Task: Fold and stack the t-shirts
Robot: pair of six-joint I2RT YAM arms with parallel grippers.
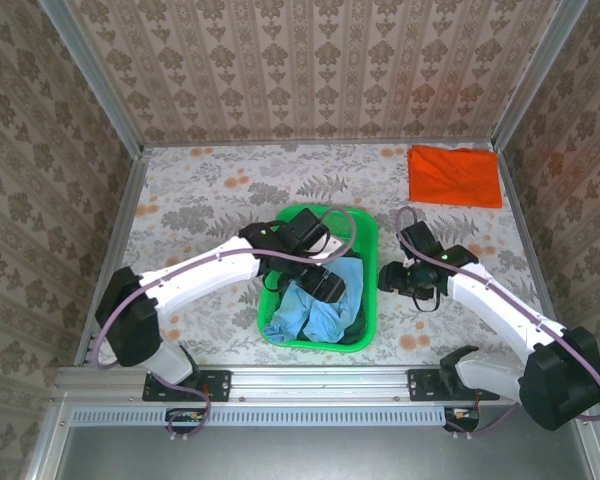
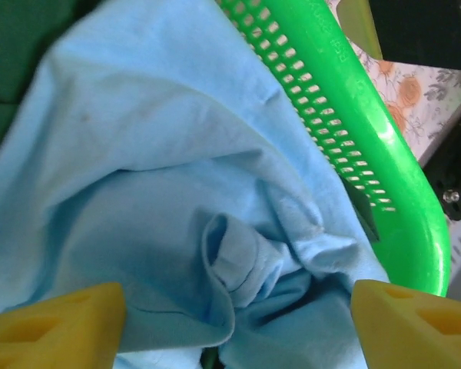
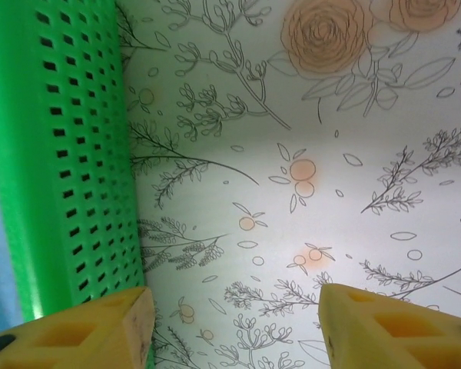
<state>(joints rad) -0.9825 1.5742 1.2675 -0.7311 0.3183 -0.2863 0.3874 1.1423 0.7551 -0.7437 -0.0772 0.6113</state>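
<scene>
Blue shirt (image 1: 310,315) lies crumpled in the basket (image 1: 310,344) mid-table. Orange shirt (image 1: 455,177) lies folded at 1 o'clock. Left claw (image 2: 238,307) hangs wide over the blue cloth. Right claw (image 3: 234,315) stands wide over the table (image 3: 330,192), at the basket's 3 o'clock. Raised lettering on the basket rim is unreadable.

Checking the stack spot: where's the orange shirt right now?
Top view: the orange shirt lies folded flat at the far right corner of the table, well apart from the green basket.
</scene>
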